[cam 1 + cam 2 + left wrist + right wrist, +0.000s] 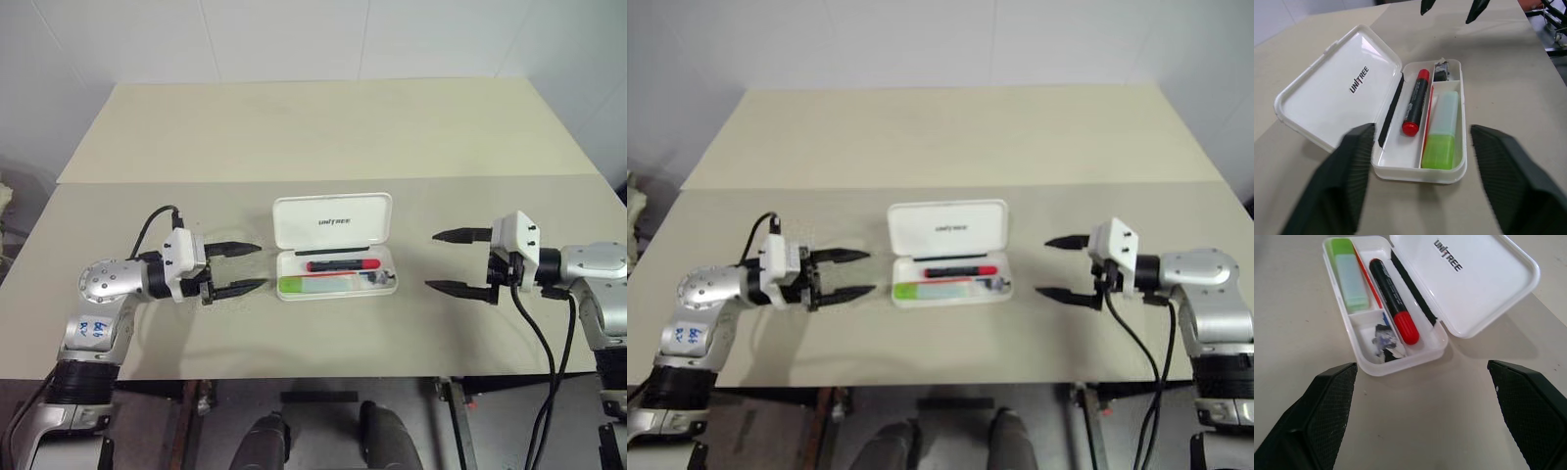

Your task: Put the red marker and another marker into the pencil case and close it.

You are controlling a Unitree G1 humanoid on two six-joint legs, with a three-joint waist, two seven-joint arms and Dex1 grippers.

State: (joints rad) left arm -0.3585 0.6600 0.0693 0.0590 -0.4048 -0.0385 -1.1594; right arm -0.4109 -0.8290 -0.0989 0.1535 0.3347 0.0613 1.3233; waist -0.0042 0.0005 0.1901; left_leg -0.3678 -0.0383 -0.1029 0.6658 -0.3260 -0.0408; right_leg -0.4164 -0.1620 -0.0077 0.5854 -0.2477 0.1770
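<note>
Left gripper: nearest the head camera on the left, above the table. Fingers apart, nothing between them, tips aimed toward the case, which lay just off them at about 3 o'clock.

Pencil case: centre of table, between the two grippers, touched by neither. Lid stood open, tilted back toward 12 o'clock, its printed inner face showing.

Red marker: lay flat in the case's long compartment beside the hinge, ends toward 3 and 9 o'clock.

Green marker: lay flat in the near compartment, at 6 o'clock from the red one, bright cap toward 9 o'clock.

Dark lump: small item in the little compartment at the case's 3 o'clock end; identity unclear.

Right gripper: fingers wide apart, empty; the case stood near, at 9 o'clock.

Step, as judged: both markers loaded; closing not yet done. The next move would call for one gripper to reach behind the lid's far edge and swing it toward 6 o'clock, down onto the tray, perhaps with the other steadying the base against sliding.
</note>
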